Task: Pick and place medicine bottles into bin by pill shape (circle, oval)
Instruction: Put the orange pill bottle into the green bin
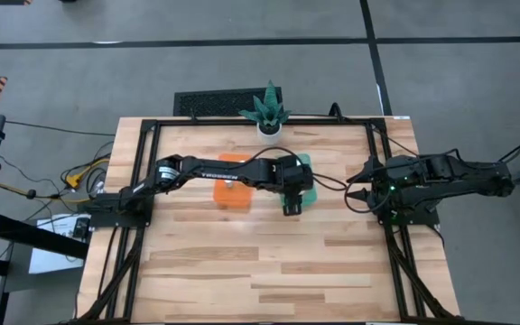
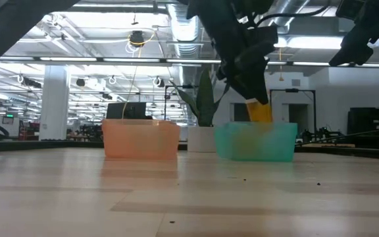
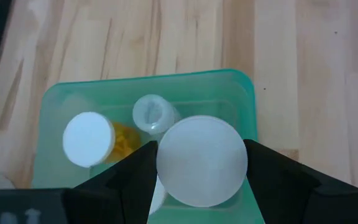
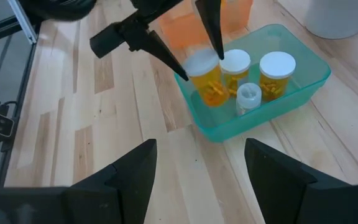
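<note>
My left gripper is shut on an amber bottle with a round white cap, over the near end of the green bin. The right wrist view shows three more bottles standing in that bin: two amber ones with white caps and a small bluish-clear one. The orange bin stands just left of the green one. My right gripper is open and empty at the table's right side, pointing at the green bin. My left gripper pinches the bottle at its white cap between the two fingers, one on each side. The fingers come from above, slanting down. The bottle hangs tilted with its lower end inside the green bin; I cannot tell whether it touches the bin's floor.
A white plant pot with a green plant stands at the table's far edge, behind the bins. A black frame runs around the wooden table top. The near half of the table is bare wood.
</note>
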